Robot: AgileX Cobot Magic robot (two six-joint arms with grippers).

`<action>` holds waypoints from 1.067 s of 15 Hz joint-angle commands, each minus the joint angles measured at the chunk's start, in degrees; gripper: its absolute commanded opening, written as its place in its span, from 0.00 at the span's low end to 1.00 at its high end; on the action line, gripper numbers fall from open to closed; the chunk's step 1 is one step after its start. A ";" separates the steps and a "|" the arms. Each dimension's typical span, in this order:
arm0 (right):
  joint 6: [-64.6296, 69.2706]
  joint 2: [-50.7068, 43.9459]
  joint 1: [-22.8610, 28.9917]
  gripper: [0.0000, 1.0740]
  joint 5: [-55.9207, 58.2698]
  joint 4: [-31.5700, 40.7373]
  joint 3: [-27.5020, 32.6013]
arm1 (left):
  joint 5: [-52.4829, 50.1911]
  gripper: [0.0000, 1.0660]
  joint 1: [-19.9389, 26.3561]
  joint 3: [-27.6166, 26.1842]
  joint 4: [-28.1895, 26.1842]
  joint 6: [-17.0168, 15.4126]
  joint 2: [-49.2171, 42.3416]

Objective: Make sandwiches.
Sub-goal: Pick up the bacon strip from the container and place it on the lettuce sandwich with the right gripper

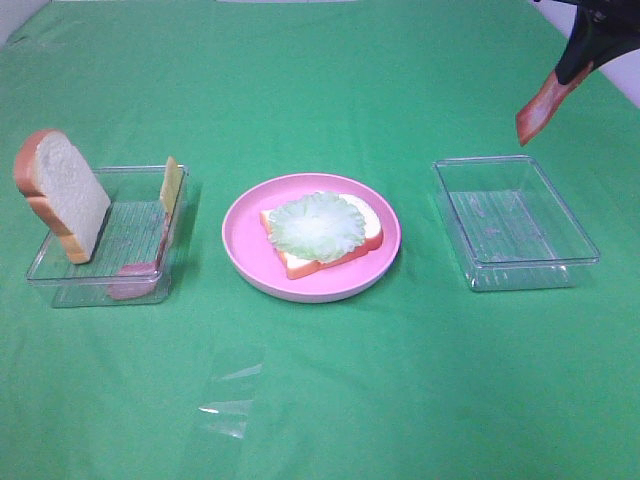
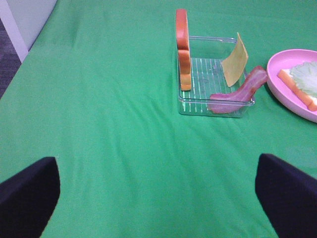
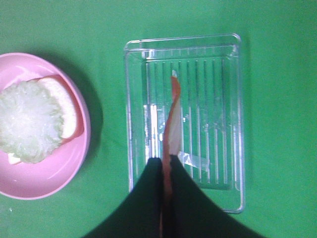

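Right wrist view: the right gripper (image 3: 166, 159) was clamped on a bacon strip (image 3: 174, 109) above a clear tray (image 3: 235, 124). The left gripper (image 2: 158, 198) gaped wide.

Lighting is bright, diffuse and from above, and all three views are evenly exposed. The green cloth (image 1: 320, 380) on the desk reads saturated, with faint creases visible.

Shadows are soft. In the right wrist view the pink plate (image 3: 49, 181) throws a dim band on the side facing the clear tray (image 1: 500, 225).

The tray rims and ribs carry small white glints. Pale glare patches sit on the cloth near the front of the high view, and that view's far right corner is blown out white.

The lettuce (image 3: 29, 121) is slightly washed out. In the left wrist view the left hand's fingers (image 2: 29, 198) are soft-edged, featureless black. The right hand (image 3: 162, 161) is equally dark, while the bacon strip (image 3: 173, 114) between its fingers stays sharp.
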 commanded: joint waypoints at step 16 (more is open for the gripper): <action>-0.69 7.28 29.51 0.00 -17.70 9.68 -0.29 | -0.29 0.94 -0.11 0.06 0.00 0.17 -0.80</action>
